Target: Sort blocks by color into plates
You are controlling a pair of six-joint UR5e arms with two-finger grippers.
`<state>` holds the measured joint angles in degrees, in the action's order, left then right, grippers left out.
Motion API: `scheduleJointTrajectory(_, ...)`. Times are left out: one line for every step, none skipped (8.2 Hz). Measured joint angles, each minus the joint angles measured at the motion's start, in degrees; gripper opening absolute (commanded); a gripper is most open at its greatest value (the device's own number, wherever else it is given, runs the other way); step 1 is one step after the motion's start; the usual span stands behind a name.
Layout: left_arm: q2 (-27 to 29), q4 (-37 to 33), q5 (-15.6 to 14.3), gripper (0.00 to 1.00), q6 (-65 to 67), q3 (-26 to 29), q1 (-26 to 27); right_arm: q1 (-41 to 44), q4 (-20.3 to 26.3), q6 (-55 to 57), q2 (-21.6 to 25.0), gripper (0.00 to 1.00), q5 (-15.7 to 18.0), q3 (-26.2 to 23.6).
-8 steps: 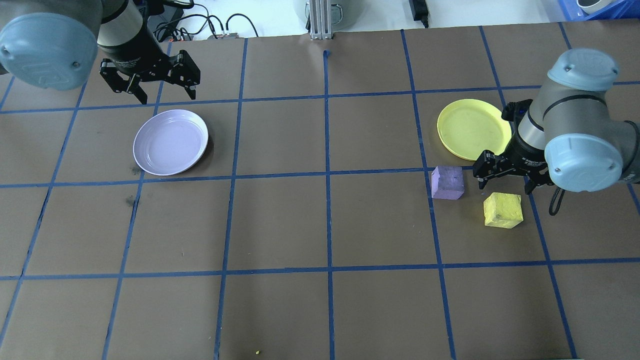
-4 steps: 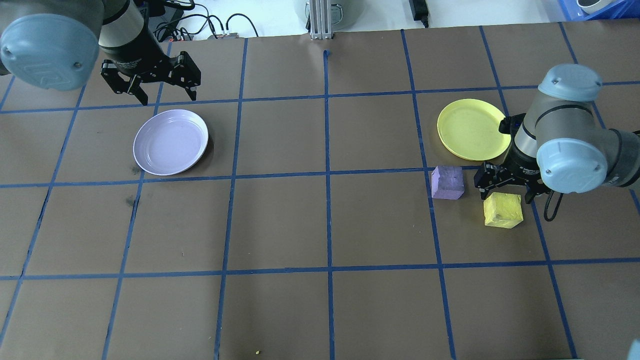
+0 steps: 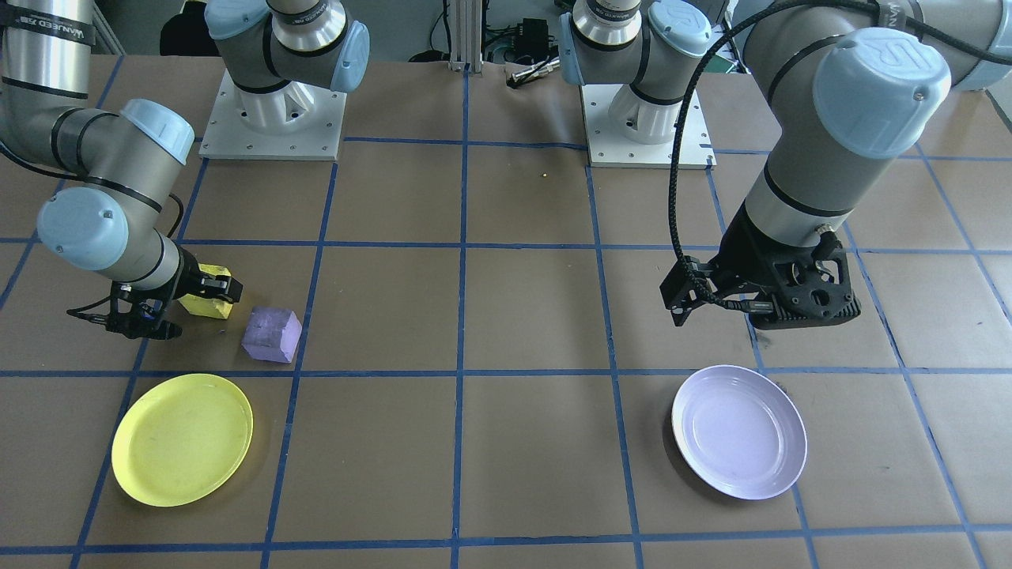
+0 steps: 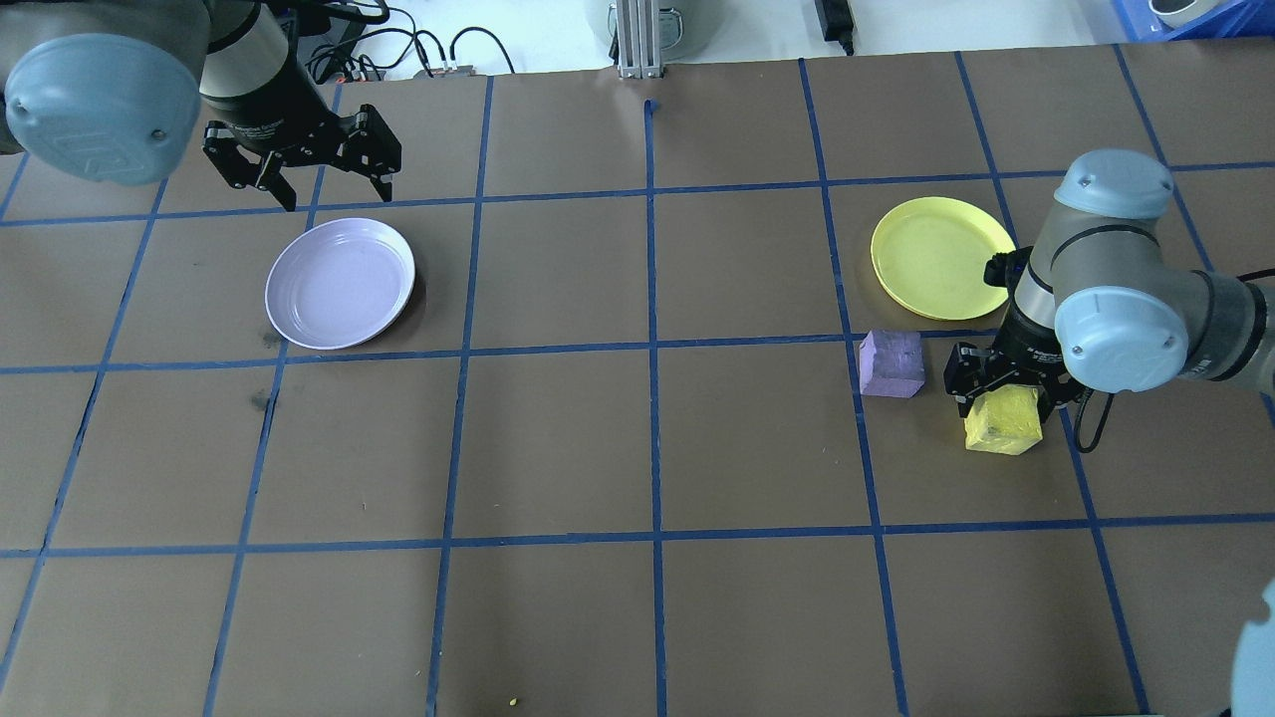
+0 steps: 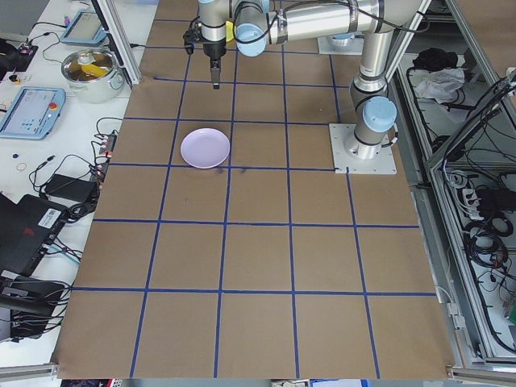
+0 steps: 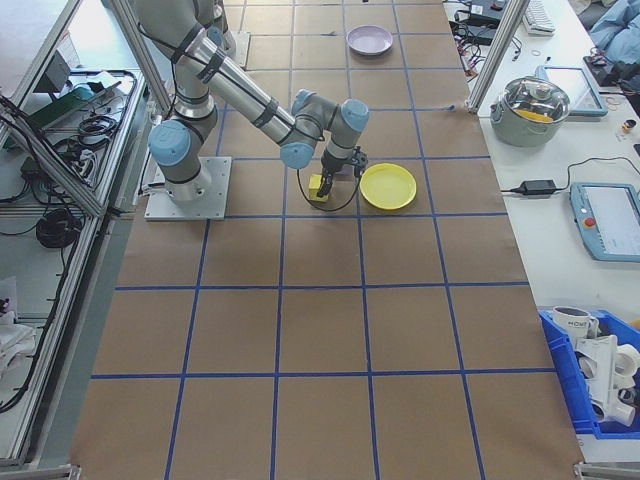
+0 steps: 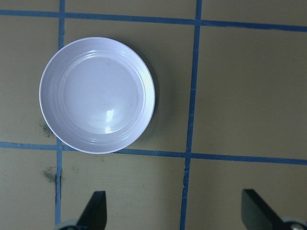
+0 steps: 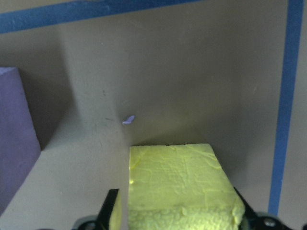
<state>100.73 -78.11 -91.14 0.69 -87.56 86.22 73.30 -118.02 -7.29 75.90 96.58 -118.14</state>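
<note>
Beside the yellow plate (image 4: 941, 257), on its robot-facing side, the yellow block (image 4: 1004, 426) sits on the brown paper-covered table (image 4: 637, 448) with the right gripper (image 4: 1004, 396) lowered over it. In the right wrist view the block (image 8: 180, 187) lies between the two fingers, one finger (image 8: 111, 211) at its left flank and the other at its right; whether the pads press the foam or only flank it cannot be told, and the block appears to rest on the table. The front-facing view shows the same gripper (image 3: 207, 294) low at the block (image 3: 204, 303), with most of the cube hidden behind the wrist.

The purple block (image 4: 892, 363) stands just beside the yellow block, apart from it, on the side toward the table's middle and near the yellow plate's rim. In the wrist view only its edge (image 8: 17, 143) shows at the left.

Well apart from the yellow plate, across the table's middle, lies the lavender plate (image 4: 340, 283), holding nothing. The left gripper (image 4: 304, 171) hangs above the table just beyond that plate's far rim, its fingers spread wide with nothing between them; the left wrist view looks straight down on the plate (image 7: 97, 95) with both fingertips (image 7: 96, 206) far apart at the bottom
</note>
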Motion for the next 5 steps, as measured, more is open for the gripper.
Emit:
scheduleJointTrajectory(0.3, 0.1, 0.0, 1.0, 0.0, 0.2, 0.0, 0.0, 1.1, -1.8, -0.1, 0.0, 0.0, 0.4)
scheduleJointTrajectory(0.4, 0.1, 0.0, 1.0, 0.1, 0.3, -0.1, 0.0, 3.2, -2.9, 0.4, 0.0, 0.0, 1.6)
scheduleJointTrajectory(0.5, 0.2, 0.0, 1.0, 0.1, 0.2, -0.1, 0.2, 6.5, -3.1, 1.2, 0.0, -0.3, 4.4)
scheduleJointTrajectory(0.5, 0.2, 0.0, 1.0, 0.1, 0.2, -0.1, 0.6, 9.9, -3.1, 1.1, 0.0, -0.7, 8.5)
scheduleJointTrajectory(0.6, 0.2, 0.0, 1.0, 0.0, 0.2, -0.1, 1.3, 12.6, -3.1, 0.0, 0.0, -1.2, 13.1)
